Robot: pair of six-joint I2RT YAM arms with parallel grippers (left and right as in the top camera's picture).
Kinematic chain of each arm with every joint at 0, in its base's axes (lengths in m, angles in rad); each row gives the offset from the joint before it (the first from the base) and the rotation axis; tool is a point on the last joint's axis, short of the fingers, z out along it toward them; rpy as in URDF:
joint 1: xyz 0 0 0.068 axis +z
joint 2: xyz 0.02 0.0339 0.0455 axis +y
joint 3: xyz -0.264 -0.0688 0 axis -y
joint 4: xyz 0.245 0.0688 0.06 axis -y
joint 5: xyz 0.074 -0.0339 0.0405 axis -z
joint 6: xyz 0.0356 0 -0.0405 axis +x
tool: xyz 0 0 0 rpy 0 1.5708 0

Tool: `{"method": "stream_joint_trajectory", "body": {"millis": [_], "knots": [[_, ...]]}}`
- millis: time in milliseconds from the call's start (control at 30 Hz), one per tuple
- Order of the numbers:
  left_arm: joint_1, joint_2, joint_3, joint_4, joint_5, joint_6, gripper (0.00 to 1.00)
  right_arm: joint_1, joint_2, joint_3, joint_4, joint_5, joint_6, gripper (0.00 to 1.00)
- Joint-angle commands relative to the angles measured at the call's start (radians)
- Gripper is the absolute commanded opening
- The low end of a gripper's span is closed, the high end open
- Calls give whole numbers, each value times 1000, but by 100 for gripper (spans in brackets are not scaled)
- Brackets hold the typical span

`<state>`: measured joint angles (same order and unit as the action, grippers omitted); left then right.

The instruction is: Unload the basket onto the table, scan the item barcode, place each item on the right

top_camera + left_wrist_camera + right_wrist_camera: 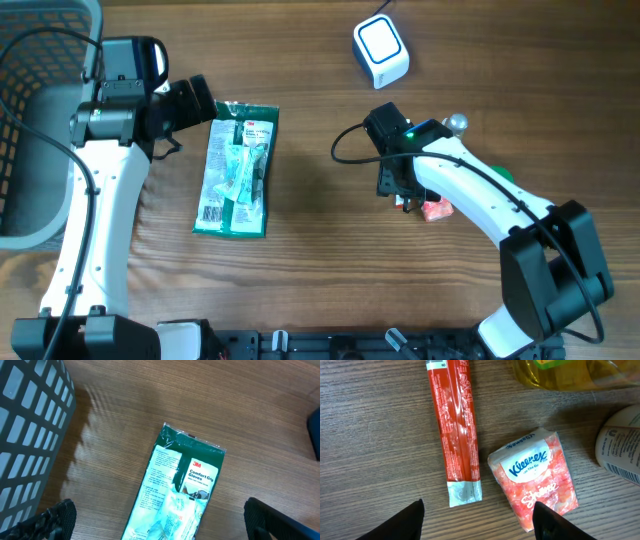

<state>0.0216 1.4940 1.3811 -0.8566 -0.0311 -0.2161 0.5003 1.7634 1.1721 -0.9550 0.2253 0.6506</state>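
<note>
A white scanner with a blue face (381, 50) sits at the back of the table. A green glove packet (236, 170) lies flat at the left, label up (180, 490). My left gripper (203, 100) hangs open high above its far end, its fingers (55, 521) wide on either side and touching nothing. A red stick packet (454, 430) and a pink Kleenex pack (535, 477) lie on the wood under my right gripper (477, 527). It is open, with nothing between its fingers (402, 525). In the overhead view this right gripper (395, 188) hides the red packet.
A grey mesh basket (20, 120) stands at the left edge, close to the left arm, and its wall (30, 435) shows in the left wrist view. A yellow bottle (570, 372) and a white container (620, 452) lie just beyond the Kleenex pack.
</note>
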Motion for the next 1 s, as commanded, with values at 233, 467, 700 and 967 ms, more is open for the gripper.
{"method": "stream_joint_trajectory", "body": {"millis": [233, 467, 700, 967], "knots": [[4, -7, 14, 2, 4, -9, 100, 13, 11, 55, 85, -254, -35, 72], [4, -7, 14, 2, 4, -9, 100, 97, 11, 57, 230, -411, -48, 74], [4, -7, 14, 3, 4, -9, 100, 222, 13, 50, 336, -410, -45, 81], [4, -7, 14, 3, 4, -9, 100, 312, 13, 46, 451, -407, -44, 82]]}}
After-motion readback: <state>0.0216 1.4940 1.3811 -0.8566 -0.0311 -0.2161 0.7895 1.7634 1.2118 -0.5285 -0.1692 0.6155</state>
